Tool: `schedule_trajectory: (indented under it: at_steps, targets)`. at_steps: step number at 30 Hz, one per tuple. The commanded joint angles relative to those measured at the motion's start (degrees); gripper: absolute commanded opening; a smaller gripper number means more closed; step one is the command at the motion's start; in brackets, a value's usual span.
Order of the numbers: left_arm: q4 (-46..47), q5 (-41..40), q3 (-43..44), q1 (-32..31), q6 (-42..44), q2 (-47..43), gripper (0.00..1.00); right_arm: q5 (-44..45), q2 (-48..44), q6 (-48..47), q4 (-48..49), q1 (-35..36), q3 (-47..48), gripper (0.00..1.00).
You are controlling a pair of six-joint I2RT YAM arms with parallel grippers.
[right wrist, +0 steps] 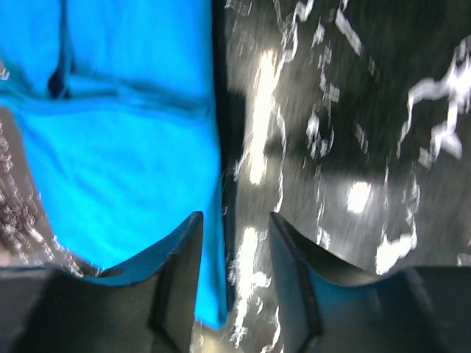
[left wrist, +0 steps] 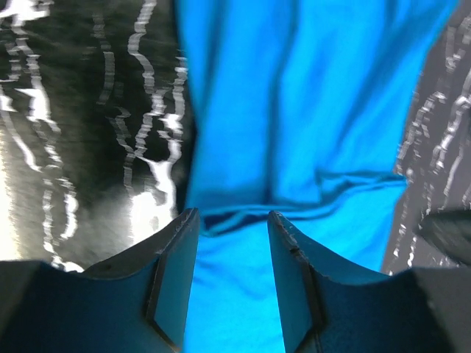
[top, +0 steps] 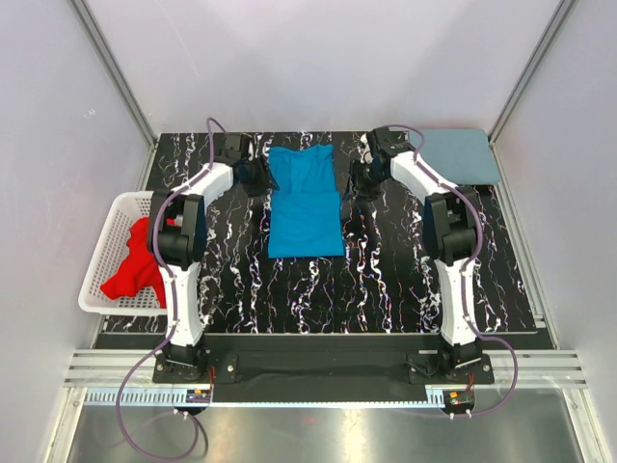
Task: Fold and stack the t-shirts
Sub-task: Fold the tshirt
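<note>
A bright blue t-shirt [top: 305, 201] lies on the black marbled table [top: 386, 280], folded into a long narrow strip with its sleeves turned in. My left gripper [top: 258, 176] hovers at the strip's far left edge. In the left wrist view that gripper [left wrist: 232, 215] is open, with blue cloth [left wrist: 309, 110] lying loose below the gap. My right gripper [top: 359, 178] is at the far right edge. In the right wrist view it [right wrist: 235, 217] is open over the shirt's border [right wrist: 118, 147]. A folded grey-blue t-shirt [top: 461, 154] lies at the back right corner. A red t-shirt [top: 133, 260] sits crumpled in the basket.
A white lattice basket [top: 101, 251] stands on the table's left edge, beside the left arm. Grey walls close in the back and both sides. The arm bases are bolted at the near edge [top: 318, 367].
</note>
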Motion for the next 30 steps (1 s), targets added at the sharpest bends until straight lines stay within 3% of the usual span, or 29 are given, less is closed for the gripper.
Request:
schedule_trajectory:
  at_steps: [1, 3, 8, 10, 16, 23, 30]
  targets:
    - [-0.2, 3.2, 1.5, 1.4, -0.6, 2.7, 0.47, -1.4, -8.8, 2.8, 3.1, 0.3, -4.6, 0.50]
    - [-1.9, 3.8, 2.0, 1.6, 0.2, 2.4, 0.46, -2.9, -11.0, 3.3, 3.2, 0.3, -7.8, 0.54]
    - [-3.2, -1.6, -4.4, 1.3, 4.1, -9.3, 0.46, -5.5, -16.2, 3.5, 4.4, 0.3, -17.8, 0.62]
    - [-3.1, -3.7, -10.4, 1.1, 4.7, -16.4, 0.48, -7.0, -19.0, 4.5, 5.7, 0.3, -21.2, 0.63]
    - [2.6, 0.0, -31.4, -1.0, 3.9, -31.5, 0.53, -10.0, -24.5, 7.4, 10.8, 1.6, -34.3, 0.68]
    - [9.9, 4.6, -48.1, -2.8, 0.6, -35.8, 0.54, -12.5, -25.9, 8.4, 17.3, 3.0, -44.8, 0.65]
    - [15.6, 7.2, -54.4, -3.5, -2.2, -35.4, 0.54, -14.2, -24.7, 12.4, 24.8, 3.7, -50.1, 0.62]
